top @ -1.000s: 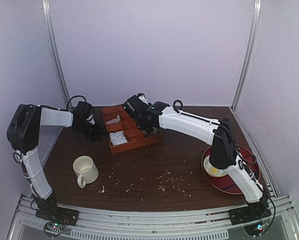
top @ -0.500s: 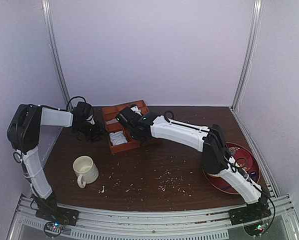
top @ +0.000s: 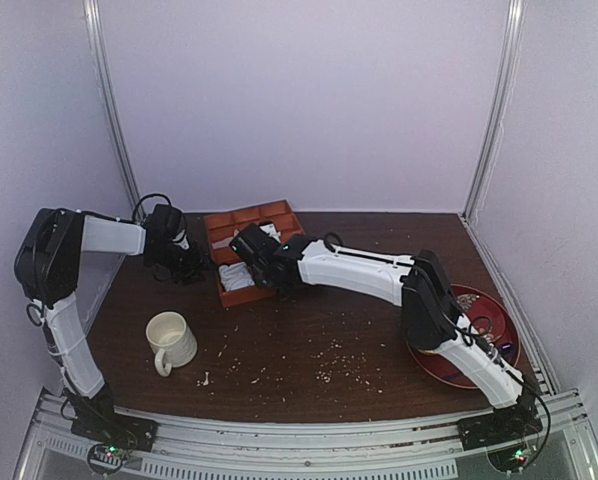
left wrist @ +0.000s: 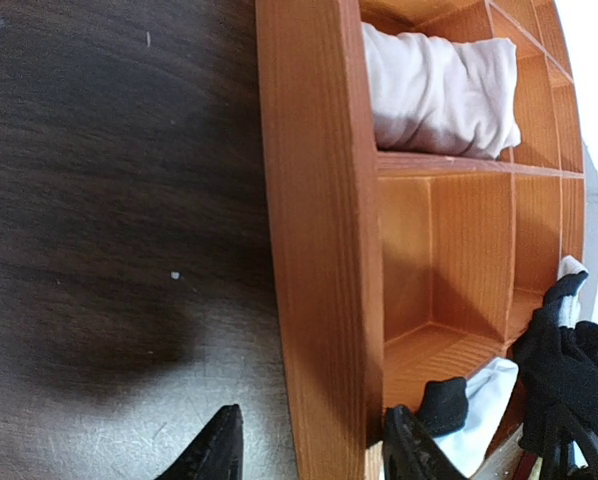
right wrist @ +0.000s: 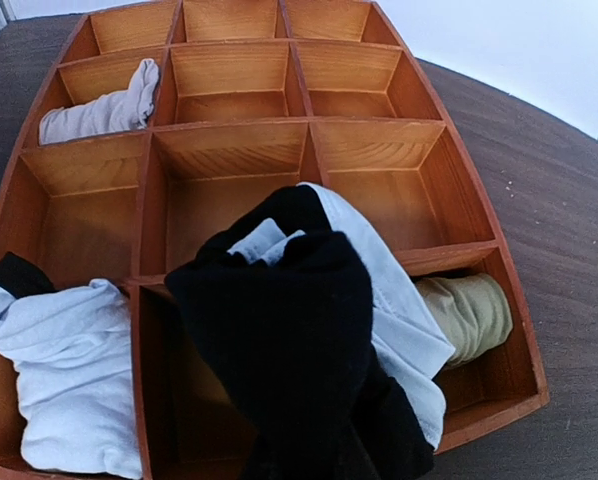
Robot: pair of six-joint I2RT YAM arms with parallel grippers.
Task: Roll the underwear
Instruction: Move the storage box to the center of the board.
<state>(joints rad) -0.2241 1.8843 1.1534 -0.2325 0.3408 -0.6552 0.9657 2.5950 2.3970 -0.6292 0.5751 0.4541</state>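
The wooden compartment tray (top: 241, 216) sits at the back left of the table. My right gripper (top: 251, 250) is shut on a bunched black underwear (right wrist: 299, 340) with white lining, hanging over the tray's (right wrist: 229, 125) near middle compartment; the fabric hides the fingers. Another underwear (right wrist: 64, 380), mostly its white side up, lies in the near left compartment. My left gripper (left wrist: 314, 455) is open, its fingers straddling the tray's side wall (left wrist: 309, 200). The left wrist view also shows the held underwear (left wrist: 569, 365) at the lower right.
A beige fabric lump (right wrist: 469, 315) fills the near right compartment and a white cloth (right wrist: 99, 110) lies in a far left one. A cream mug (top: 169, 340) stands front left, a red plate (top: 479, 375) front right, crumbs (top: 329, 360) between.
My right arm has swung left and toward me across the tray, carrying the black underwear. The left arm has not moved.
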